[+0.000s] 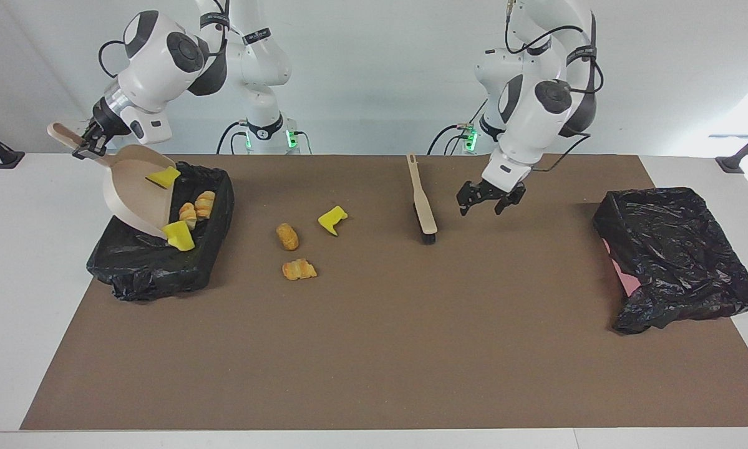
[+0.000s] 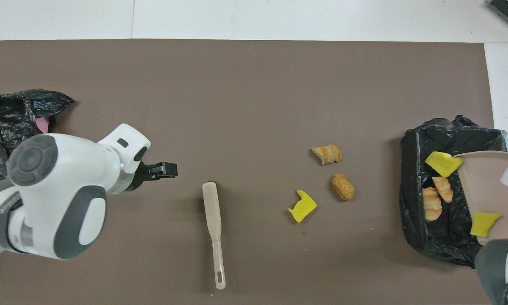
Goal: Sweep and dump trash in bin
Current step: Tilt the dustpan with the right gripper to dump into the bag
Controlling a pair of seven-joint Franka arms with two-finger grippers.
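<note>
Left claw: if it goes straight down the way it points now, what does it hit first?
Likely just the bare brown mat. The left claw hangs open beside the brush, apparently clear of it, though depth is unclear.

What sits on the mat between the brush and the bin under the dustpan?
Three trash pieces: one yellow, two tan-orange, between the brush and the bin, nearer the bin. Both views show it.
</note>
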